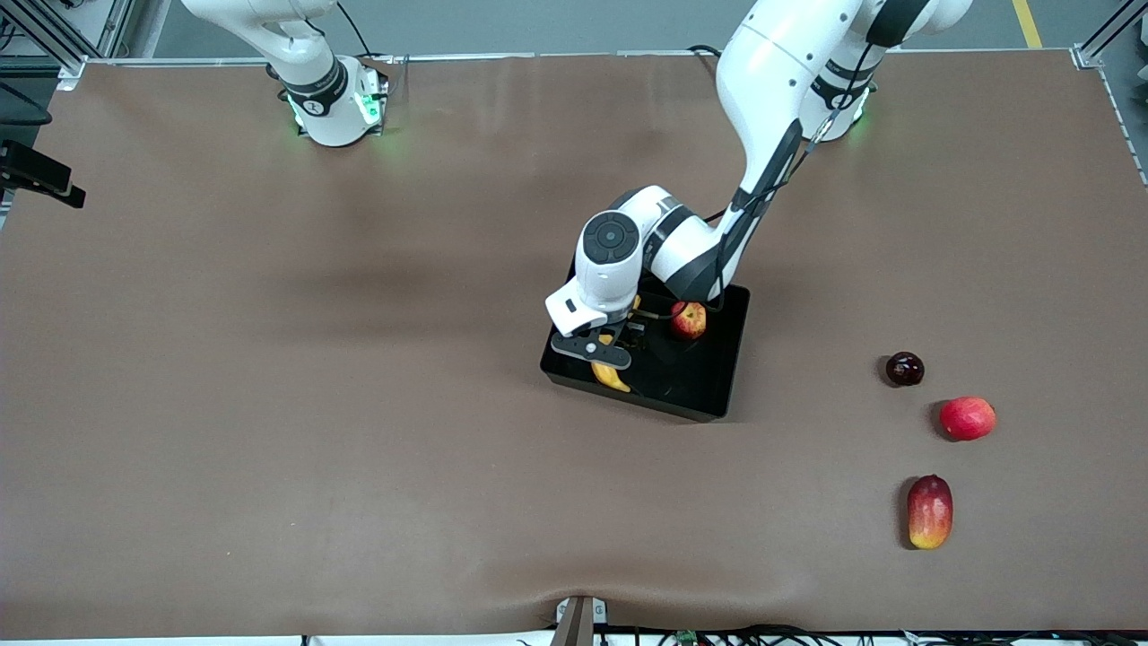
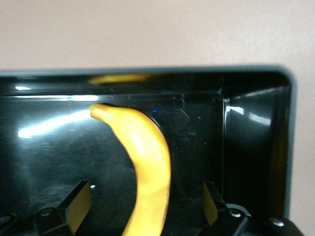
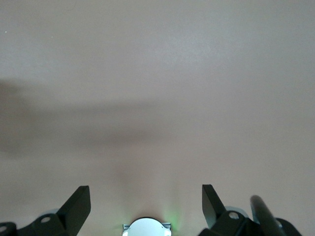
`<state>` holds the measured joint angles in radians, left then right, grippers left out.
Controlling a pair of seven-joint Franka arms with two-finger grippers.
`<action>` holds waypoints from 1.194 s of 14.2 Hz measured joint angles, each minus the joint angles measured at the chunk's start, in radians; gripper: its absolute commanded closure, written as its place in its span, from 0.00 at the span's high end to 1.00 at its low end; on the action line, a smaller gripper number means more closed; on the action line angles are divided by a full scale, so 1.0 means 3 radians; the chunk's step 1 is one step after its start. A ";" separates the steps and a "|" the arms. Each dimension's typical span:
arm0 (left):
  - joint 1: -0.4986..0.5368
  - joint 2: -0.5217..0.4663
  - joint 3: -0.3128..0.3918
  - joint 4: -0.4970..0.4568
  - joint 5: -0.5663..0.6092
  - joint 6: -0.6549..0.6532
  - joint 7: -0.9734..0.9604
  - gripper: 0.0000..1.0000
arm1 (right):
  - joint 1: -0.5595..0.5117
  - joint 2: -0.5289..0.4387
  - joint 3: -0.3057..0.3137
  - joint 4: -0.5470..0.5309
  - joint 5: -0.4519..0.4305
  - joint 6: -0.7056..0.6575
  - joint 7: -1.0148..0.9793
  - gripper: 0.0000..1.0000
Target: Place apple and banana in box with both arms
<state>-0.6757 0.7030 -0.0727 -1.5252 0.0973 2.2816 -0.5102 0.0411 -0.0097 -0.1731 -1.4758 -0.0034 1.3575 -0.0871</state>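
Observation:
The black box [image 1: 708, 395] sits mid-table. The banana [image 1: 612, 375] lies in it at the end toward the right arm; the apple [image 1: 689, 319] lies in it too, farther from the front camera. My left gripper [image 1: 614, 345] is just above the box over the banana, open. In the left wrist view the banana [image 2: 147, 157] lies between the spread fingers [image 2: 78, 206] with gaps on both sides, on the box floor [image 2: 256, 147]. My right gripper [image 3: 145, 194] is open and empty above bare table near its own base; its fingers show at the edge of the front view.
Three fruits lie on the table toward the left arm's end: a dark round one [image 1: 904, 369], a plain red-pink round one [image 1: 968, 418] and a red-yellow mango [image 1: 929, 511] nearest the front camera. My right gripper's black fingers stick in at the right arm's end.

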 measured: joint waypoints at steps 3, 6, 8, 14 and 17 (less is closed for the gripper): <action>0.0179 -0.0355 0.0021 0.0088 0.0000 -0.0477 -0.0002 1.00 | 0.0000 0.0000 -0.0001 0.0000 0.0000 0.0000 0.0000 1.00; 0.0507 -0.0756 0.0031 0.0108 0.0000 -0.0888 -0.0001 1.00 | -0.0001 0.0000 -0.0001 -0.0001 0.0001 0.0000 0.0000 1.00; 0.0763 -0.0966 0.0033 0.0107 0.0000 -0.1068 0.0003 1.00 | -0.0001 0.0000 -0.0002 -0.0002 0.0001 0.0000 0.0000 1.00; 0.1455 -0.1608 0.0035 0.0109 0.0000 -0.1494 0.0020 1.00 | -0.0001 0.0000 -0.0003 -0.0004 0.0003 -0.0001 0.0000 1.00; 0.1536 -0.1887 0.0034 0.0102 0.0000 -0.1742 0.0212 1.00 | -0.0001 0.0000 -0.0003 -0.0004 0.0003 -0.0001 0.0000 1.00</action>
<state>-0.2148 0.1370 -0.0624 -1.4946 0.0974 1.7589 -0.4467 0.0407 -0.0096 -0.1739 -1.4770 -0.0027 1.3573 -0.0871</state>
